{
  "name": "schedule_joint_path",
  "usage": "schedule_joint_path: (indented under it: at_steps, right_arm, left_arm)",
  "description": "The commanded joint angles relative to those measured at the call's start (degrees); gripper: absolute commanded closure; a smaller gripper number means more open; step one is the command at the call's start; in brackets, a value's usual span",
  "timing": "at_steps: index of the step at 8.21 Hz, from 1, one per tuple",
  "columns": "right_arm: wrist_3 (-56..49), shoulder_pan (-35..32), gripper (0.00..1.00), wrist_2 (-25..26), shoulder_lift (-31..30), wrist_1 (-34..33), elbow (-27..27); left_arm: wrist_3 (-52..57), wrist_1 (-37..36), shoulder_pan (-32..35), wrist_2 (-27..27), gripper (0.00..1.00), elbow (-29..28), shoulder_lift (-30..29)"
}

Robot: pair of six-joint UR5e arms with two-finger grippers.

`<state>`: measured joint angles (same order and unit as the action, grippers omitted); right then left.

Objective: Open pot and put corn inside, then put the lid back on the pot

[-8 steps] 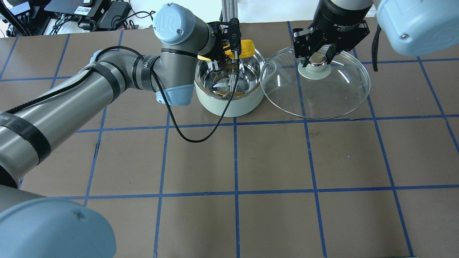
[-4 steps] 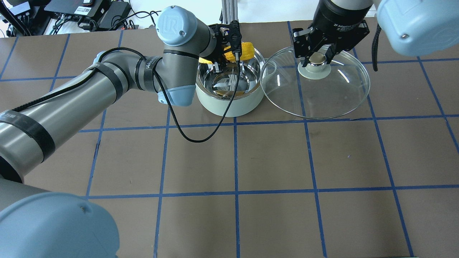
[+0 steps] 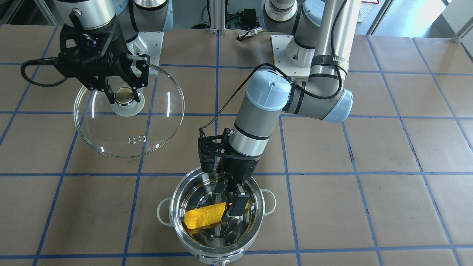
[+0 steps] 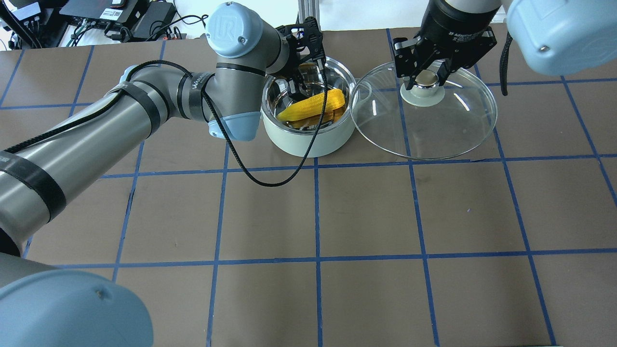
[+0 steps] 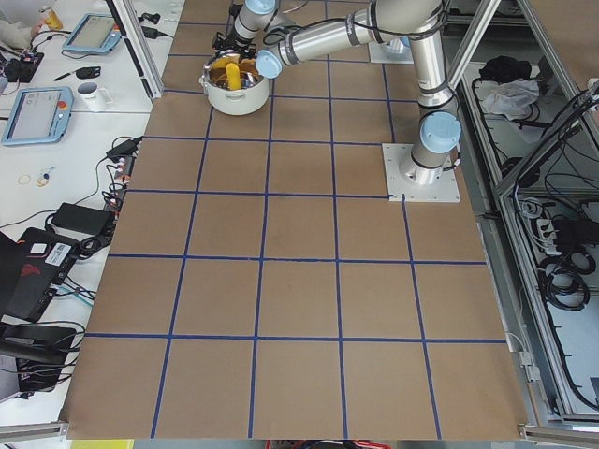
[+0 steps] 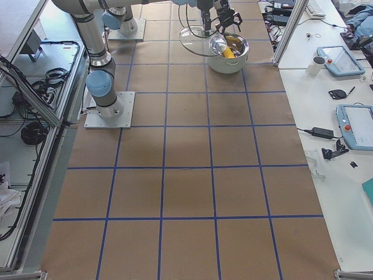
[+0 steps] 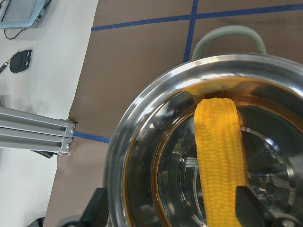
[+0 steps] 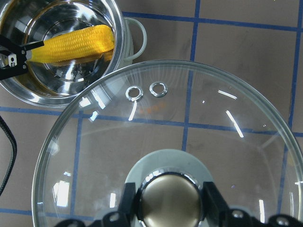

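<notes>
Overhead exterior, corn now inside pot, left fingers wide (right fingers hold lid)

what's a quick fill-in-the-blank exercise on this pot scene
1. The corn lies inside the ____.
2. The right gripper grips the lid by its ____.
3. The lid has ____ small metal vent rings.

Missing words: pot; knob; two.
</notes>
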<state>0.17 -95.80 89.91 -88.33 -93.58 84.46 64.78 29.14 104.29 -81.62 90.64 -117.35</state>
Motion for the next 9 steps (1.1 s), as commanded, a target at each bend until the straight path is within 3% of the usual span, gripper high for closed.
schedule_joint_path:
  at_steps: [1, 4, 7, 9]
  right_arm:
    - [0.0, 0.0, 0.46, -0.3, 0.0, -0.1, 0.0]
    - [0.9, -0.4, 0.44, -0.4, 2.4, -4.0, -1.6]
    - [11.5, -7.5, 0.45, -0.8, 12.3, -12.3, -7.5]
    - [17.3, -11.1, 0.45, 2.3, 17.9, -18.5, -7.6]
  left_arm:
    - [-9.8, 7.8, -1.0, -0.4, 0.01, -0.5, 3.2]
    - [-22.8, 22.2, -9.4, 0.0, 0.0, -1.8, 10.1]
    - [-30.8, 33.6, -15.6, -0.4, 0.0, -1.8, 18.2]
    - [-49.3, 41.2, -15.6, -0.4, 0.0, -1.2, 24.4]
